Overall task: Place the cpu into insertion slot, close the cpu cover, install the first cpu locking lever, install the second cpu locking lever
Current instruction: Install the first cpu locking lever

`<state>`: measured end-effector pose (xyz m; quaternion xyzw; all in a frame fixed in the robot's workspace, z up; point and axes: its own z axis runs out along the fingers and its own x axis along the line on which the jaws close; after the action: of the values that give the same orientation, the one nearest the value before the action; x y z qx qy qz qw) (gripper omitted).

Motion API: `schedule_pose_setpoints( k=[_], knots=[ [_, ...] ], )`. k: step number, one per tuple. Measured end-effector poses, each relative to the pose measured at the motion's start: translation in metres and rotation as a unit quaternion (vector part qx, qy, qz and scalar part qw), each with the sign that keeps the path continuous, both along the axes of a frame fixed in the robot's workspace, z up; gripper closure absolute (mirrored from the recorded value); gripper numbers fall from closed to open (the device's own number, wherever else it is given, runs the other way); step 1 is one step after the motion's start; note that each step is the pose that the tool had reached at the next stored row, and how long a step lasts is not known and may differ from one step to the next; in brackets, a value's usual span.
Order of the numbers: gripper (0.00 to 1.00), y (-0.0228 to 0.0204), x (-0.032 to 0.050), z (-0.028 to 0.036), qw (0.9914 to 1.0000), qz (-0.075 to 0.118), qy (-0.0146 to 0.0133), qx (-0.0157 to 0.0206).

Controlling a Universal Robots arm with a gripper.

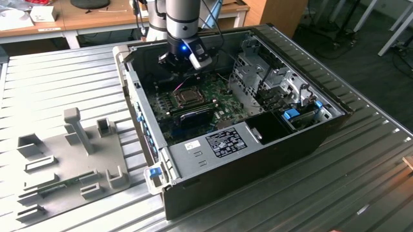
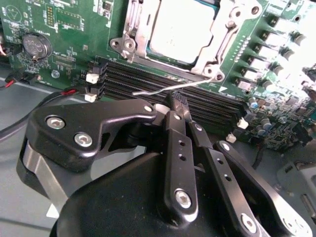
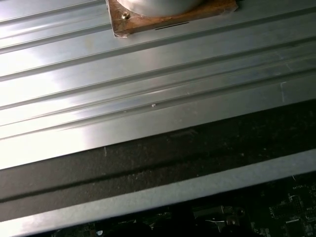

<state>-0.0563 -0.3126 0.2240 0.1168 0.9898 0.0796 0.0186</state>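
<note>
Inside the case (image 1: 303,145), at 12 o'clock from the cpu (image 1: 188,96) in the exterior view, the closed gripper (image 2: 177,101) meets the wire lever (image 2: 150,91) at the edge of the cpu cover (image 2: 207,58).

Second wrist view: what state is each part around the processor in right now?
Dull silver square cpu: seated flat on the green board.
Shiny metal cpu cover frame: down around the chip.
Thin wire locking lever: looks unlatched, free end over the long black memory slots.
Black pincer: tip beside that lever wire.
</note>
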Motion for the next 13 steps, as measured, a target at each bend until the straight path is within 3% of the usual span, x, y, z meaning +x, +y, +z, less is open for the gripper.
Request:
schedule_pose_setpoints(
  k=[13],
  knots=[
    [0.90,0.0000,0.0022,-0.0018,1.00000,0.000,0.0000,0.0001]
  ],
)
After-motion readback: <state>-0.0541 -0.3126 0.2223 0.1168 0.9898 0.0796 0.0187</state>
